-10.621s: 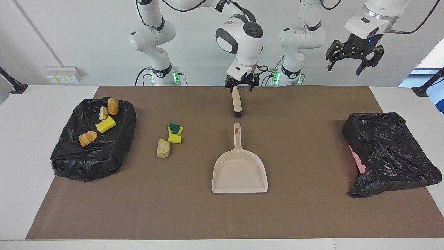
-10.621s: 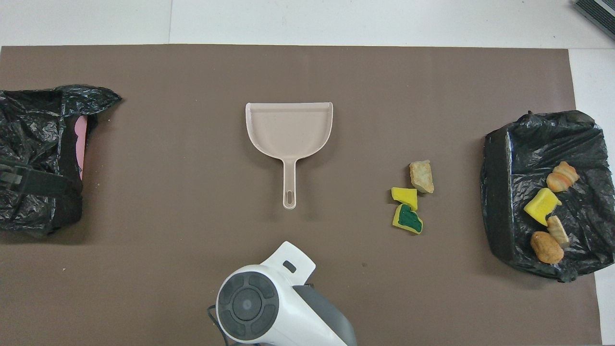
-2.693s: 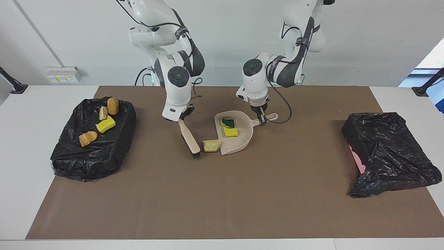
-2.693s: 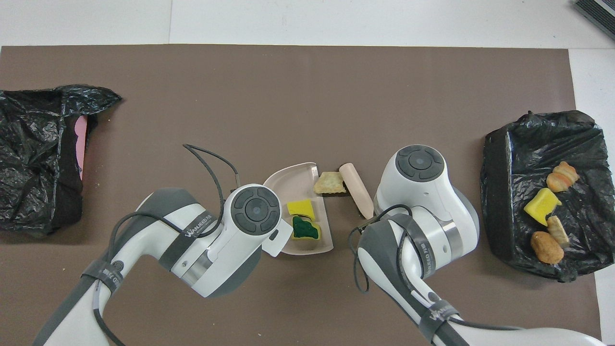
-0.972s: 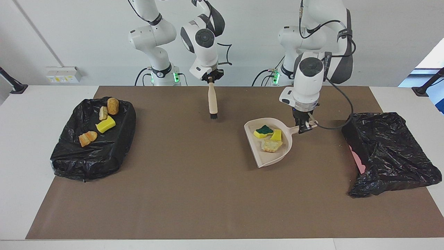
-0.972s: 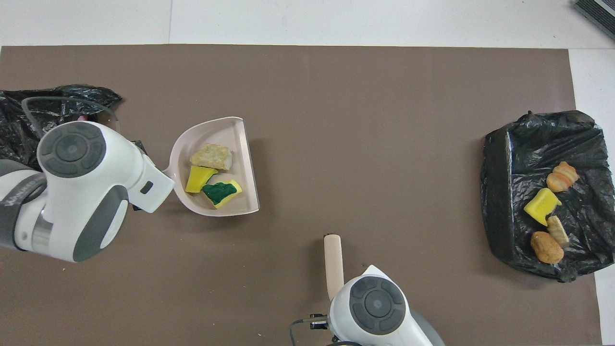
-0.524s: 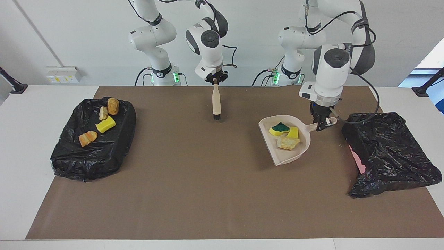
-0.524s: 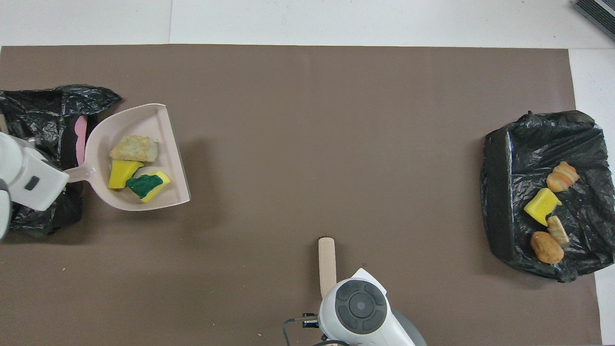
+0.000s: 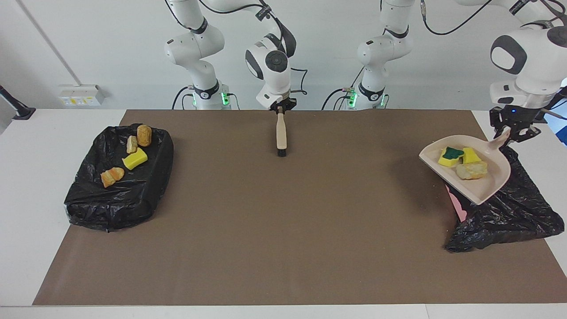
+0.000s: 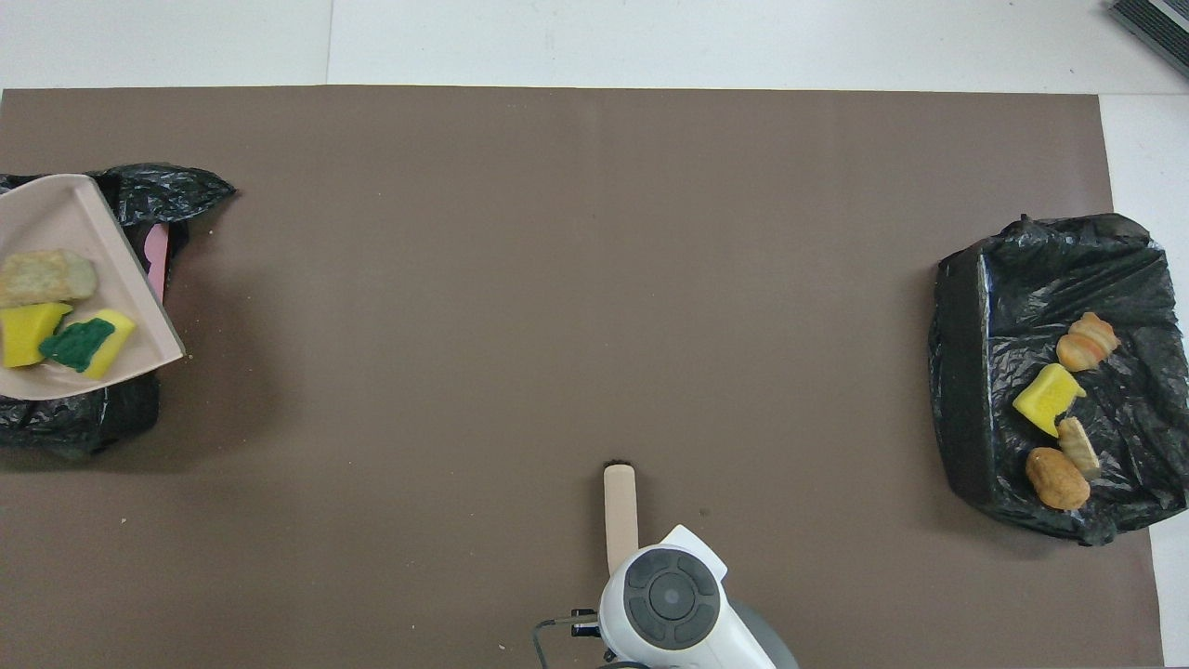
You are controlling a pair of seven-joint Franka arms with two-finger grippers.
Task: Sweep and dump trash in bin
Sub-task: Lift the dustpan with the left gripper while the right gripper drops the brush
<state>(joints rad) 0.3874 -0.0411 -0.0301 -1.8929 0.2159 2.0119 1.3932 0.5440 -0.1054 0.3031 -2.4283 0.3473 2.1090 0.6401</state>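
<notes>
Dustpan (image 9: 469, 179) with three trash scraps (image 9: 463, 161) over bin (image 9: 514, 208), handle gripped by left gripper (image 9: 514, 131) | right gripper (image 9: 281, 108) clamps brush (image 9: 281, 135), bristles on mat (image 9: 283, 230)

In the overhead view the dustpan (image 10: 70, 223) is cut by the picture's edge at the left arm's end of the tabletop; its handle and the left tool are outside. The yellow sponge chunk (image 10: 23, 333) in it is cut too. The dustpan covers part of the black bin (image 10: 172, 186) under it. The right arm's wrist hides the right tool and the upper end of the brush (image 10: 620, 516).
</notes>
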